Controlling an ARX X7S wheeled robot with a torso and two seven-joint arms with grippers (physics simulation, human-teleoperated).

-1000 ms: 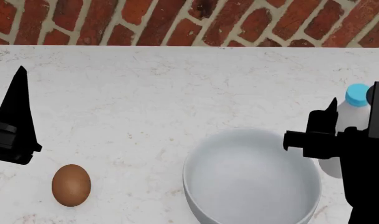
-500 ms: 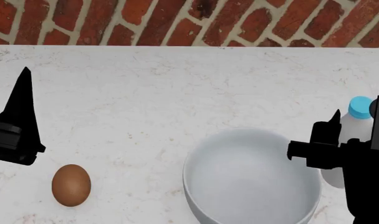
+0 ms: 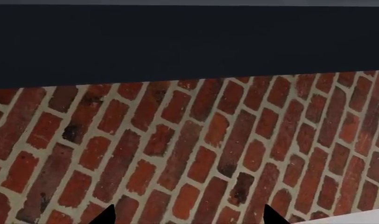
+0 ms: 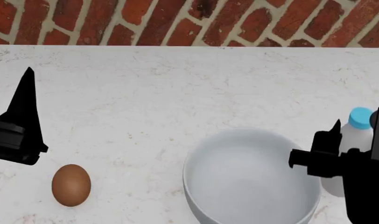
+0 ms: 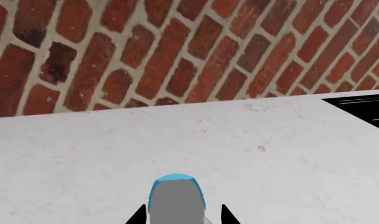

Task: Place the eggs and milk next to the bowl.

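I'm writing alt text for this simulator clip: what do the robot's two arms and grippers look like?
Both are uniform matte black with no visible markings, cables or colour accents. The left gripper shows as a long, narrow finger tapering to a sharp point above a blocky, angular base. The right gripper has a shorter pointed finger on a boxy, stepped black housing. Wrist views show only small black pointed fingertips.

Right claw [image 4: 350, 140] hides the milk's [image 4: 357, 135] body

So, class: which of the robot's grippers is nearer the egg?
Left. The left gripper hangs above and beside the egg; the right gripper is across the bowl, at the milk bottle.
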